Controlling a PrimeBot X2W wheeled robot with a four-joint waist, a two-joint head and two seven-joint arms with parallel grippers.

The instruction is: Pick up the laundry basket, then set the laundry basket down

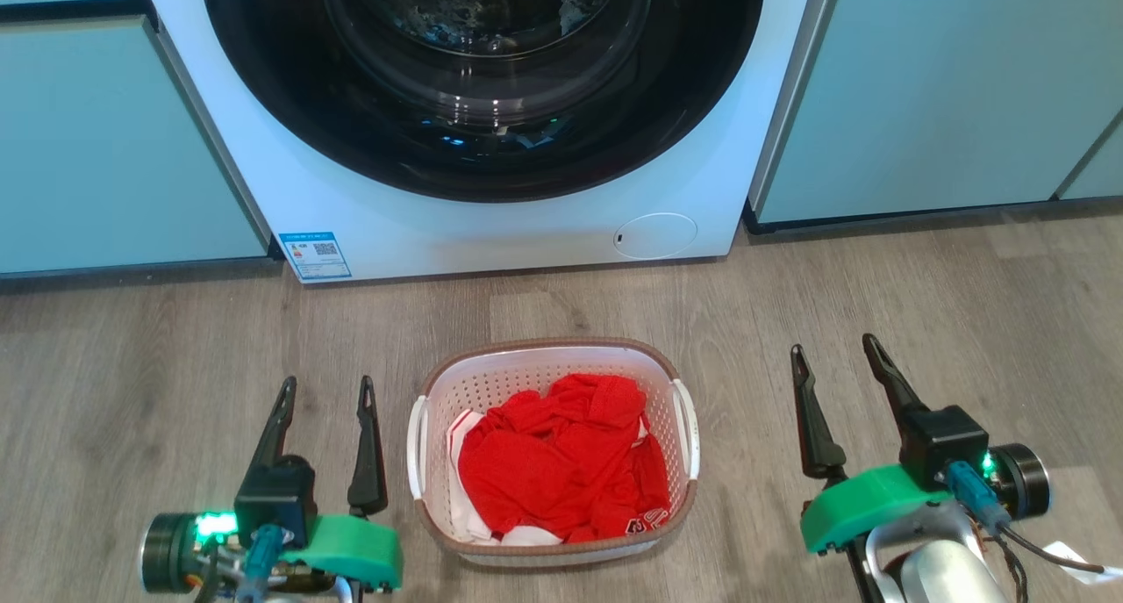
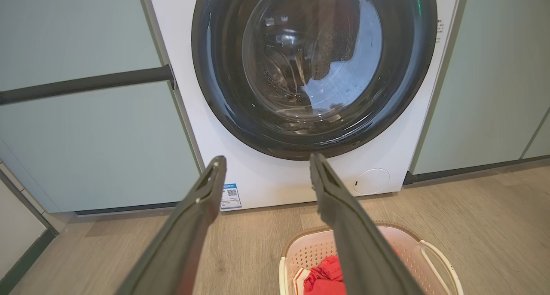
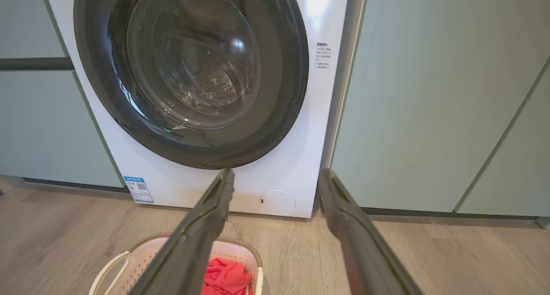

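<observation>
Sweep in head view, L to R: left cabinet (image 1: 105, 147), pale green, then left gripper (image 1: 327, 381) high over the wood floor (image 1: 175, 348), fingers apart w/ nothing between them. Just right of it, not touching, the laundry basket (image 1: 540, 345) stands upright on the floor, in front of the washing machine (image 1: 544, 234) and between the two grippers. It is white perforated plastic w/ a brown rim band and a white handle on each side. Inside it, crumpled red clothes (image 1: 561, 463) cover most of the bottom, w/ some white fabric (image 1: 478, 522) showing under them at left and front. Further right, a bit apart from the basket, is right gripper (image 1: 833, 344), fingers also spread, holding nothing. Beyond it is right cabinet (image 1: 921, 94), same pale green.

Washer's round dark door (image 1: 482, 85) is shut; what's in the drum can't be told through the glass. A blue label (image 1: 314, 254) sits at its lower left and a round cap (image 1: 654, 235) at its lower right.

Left wrist view looks between the open fingers at the door and shows the drum's perforated wall (image 2: 326, 59) behind the glass. The basket sits at bottom right there, one finger crossing in front of it. Right wrist view adds small printed text (image 3: 323, 54) on the washer front, right of the door, w/ the basket at lower left and red cloth in it.
</observation>
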